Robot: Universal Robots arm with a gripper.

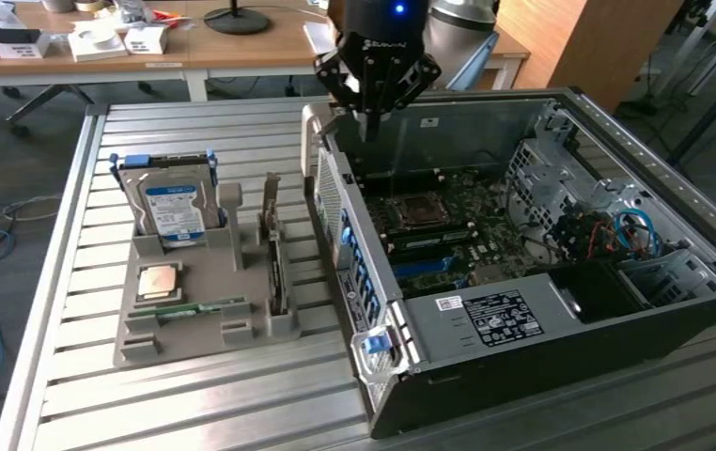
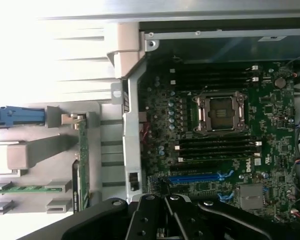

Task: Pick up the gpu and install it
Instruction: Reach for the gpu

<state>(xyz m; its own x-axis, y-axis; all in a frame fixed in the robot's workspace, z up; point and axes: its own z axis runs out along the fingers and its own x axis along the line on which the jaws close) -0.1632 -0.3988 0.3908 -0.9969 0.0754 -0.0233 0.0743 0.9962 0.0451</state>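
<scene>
The pick-up had not yet been made: the work stood at the approach stage, with nothing in the black two-finger gripper point(image 1: 368, 111), whose fingers were pressed together on empty air. It hung above the rear corner of the open black desktop computer case point(image 1: 496, 376), over the case's side wall, pointing straight down.

The gpu point(image 1: 275, 268), a flat green circuit-board card, stood on edge in a slot of the grey moulded parts tray point(image 1: 226, 282), just outside the case on the side of the exterior view's left, its silver bracket end uppermost toward the case's rear. It sat apart from the gripper, lower down and farther out from the case wall.

By my reading, a grasp called for the fingers to part and line up across the card's thin upper edge, coming down squarely so the board did not tip in its slot. Inside the case, the long blue expansion slot point(image 2: 195, 177) lay unoccupied.
</scene>
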